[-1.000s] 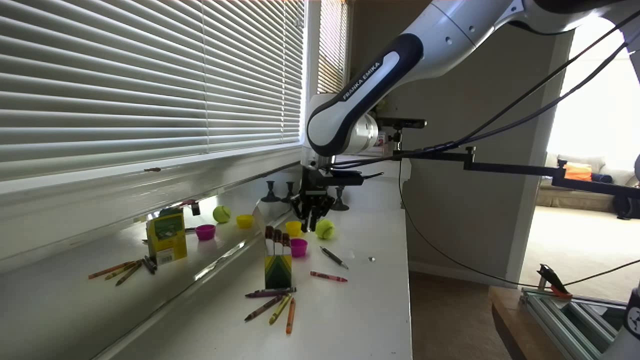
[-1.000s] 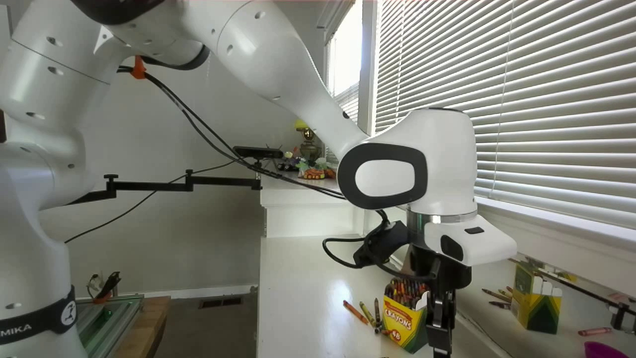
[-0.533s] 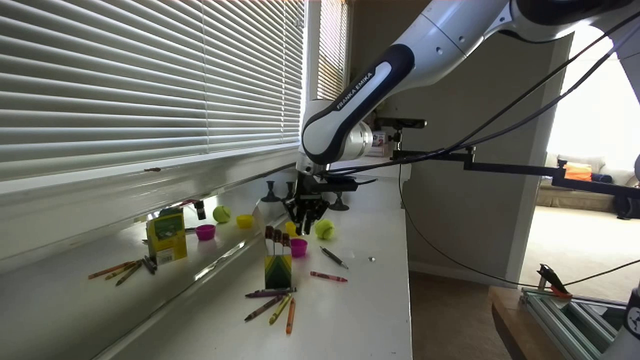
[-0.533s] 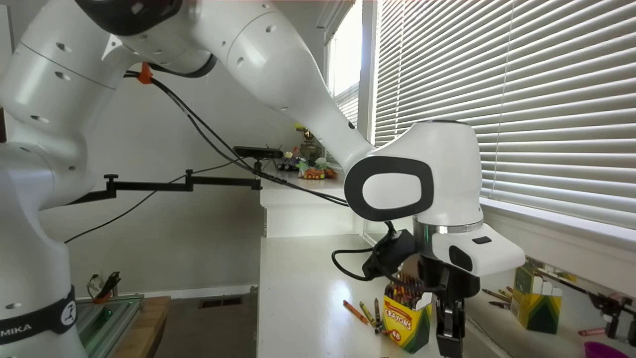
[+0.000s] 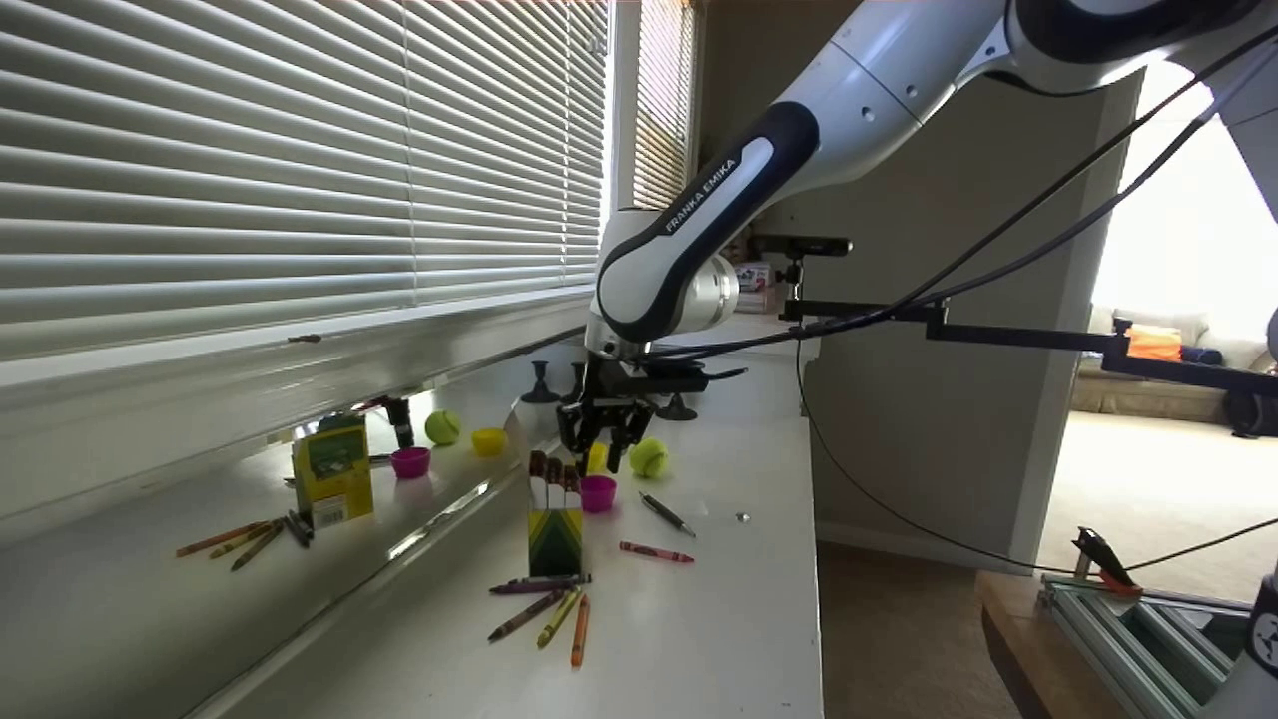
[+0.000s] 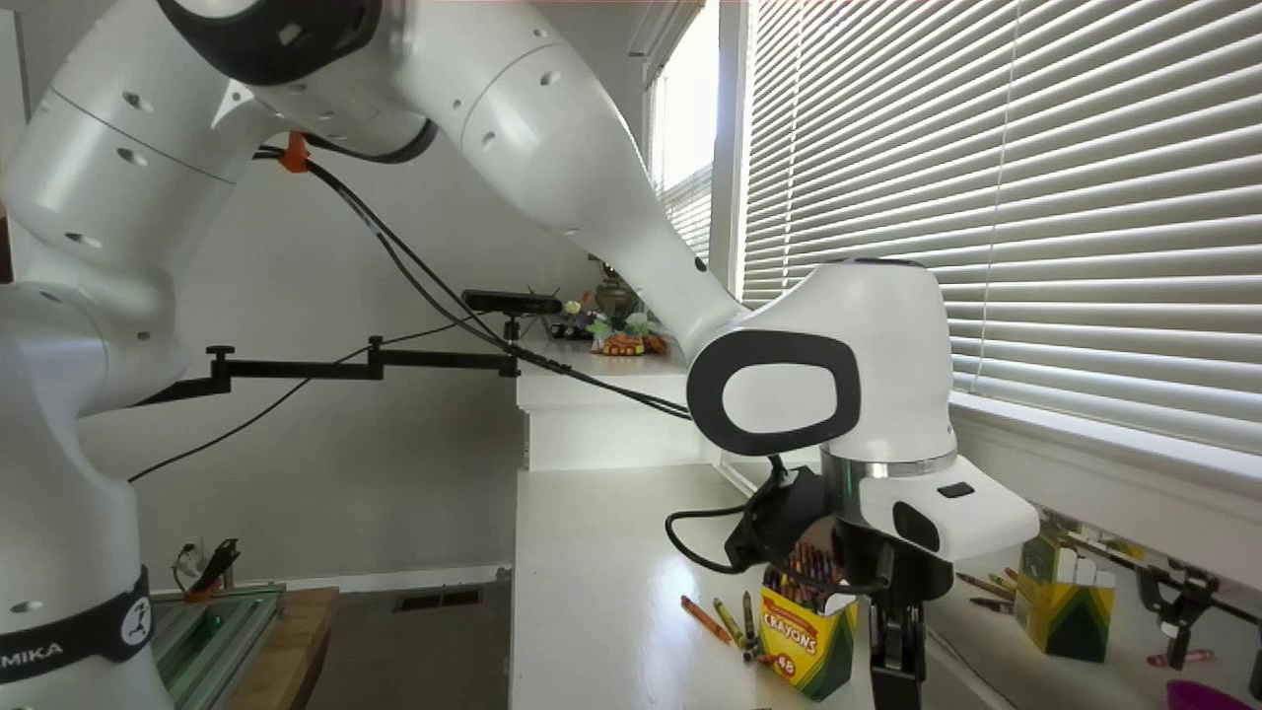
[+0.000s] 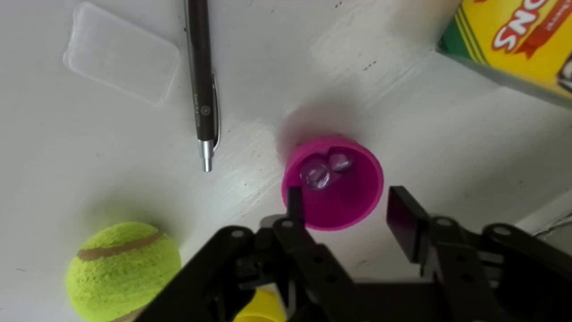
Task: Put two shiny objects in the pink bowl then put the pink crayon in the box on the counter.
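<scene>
My gripper point(image 7: 345, 191) is open and empty above the pink bowl point(image 7: 333, 217); it also shows in an exterior view point(image 5: 599, 465). Inside the bowl lie two clear shiny objects, one point(image 7: 315, 173) beside the other point(image 7: 340, 162). Another small shiny object point(image 5: 742, 517) lies on the counter point(image 5: 729, 629) near its edge. The pink crayon point(image 5: 656, 552) lies on the counter in front of the bowl. The box point(image 5: 555, 541), a yellow-green carton of crayons, stands upright beside the bowl; it shows in an exterior view point(image 6: 804, 641) and the wrist view point(image 7: 523, 44).
A dark pen point(image 7: 201, 76) and a clear flat lid point(image 7: 120, 53) lie near the bowl. A tennis ball point(image 5: 648, 457) and a yellow bowl point(image 5: 596, 458) stand behind it. Several loose crayons point(image 5: 559, 617) lie before the box. A mirrored back wall point(image 5: 329, 579) runs along the counter.
The gripper has moved lower and slightly toward the mirror side. Its fingers were close together before and are now spread apart. The box and crayons have not moved.
</scene>
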Robot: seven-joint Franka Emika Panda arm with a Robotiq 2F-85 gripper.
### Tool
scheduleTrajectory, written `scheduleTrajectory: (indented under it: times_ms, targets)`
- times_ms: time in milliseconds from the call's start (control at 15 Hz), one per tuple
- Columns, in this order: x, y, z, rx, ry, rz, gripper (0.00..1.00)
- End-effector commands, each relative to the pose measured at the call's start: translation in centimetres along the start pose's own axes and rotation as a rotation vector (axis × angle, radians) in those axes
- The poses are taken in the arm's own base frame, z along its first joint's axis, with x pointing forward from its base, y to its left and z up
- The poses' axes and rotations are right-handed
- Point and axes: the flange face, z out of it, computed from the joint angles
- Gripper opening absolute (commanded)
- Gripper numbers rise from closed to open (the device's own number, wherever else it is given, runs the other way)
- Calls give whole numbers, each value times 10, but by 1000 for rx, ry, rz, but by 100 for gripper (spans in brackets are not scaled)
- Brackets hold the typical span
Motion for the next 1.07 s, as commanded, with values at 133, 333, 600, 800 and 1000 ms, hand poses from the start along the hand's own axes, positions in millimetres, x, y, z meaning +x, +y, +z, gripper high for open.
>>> scheduleTrajectory:
  times_ms: [133,333,600,800,1000]
  targets:
    - [-4,-5,-6,21,-65,-54,97]
    - [-33,2,-30,-43,-235,-145,100]
    - [-57,23,-81,-138,-351,-222,100]
    - [-58,41,-102,-161,-344,-212,100]
    - [-68,60,-102,-150,-307,-193,100]
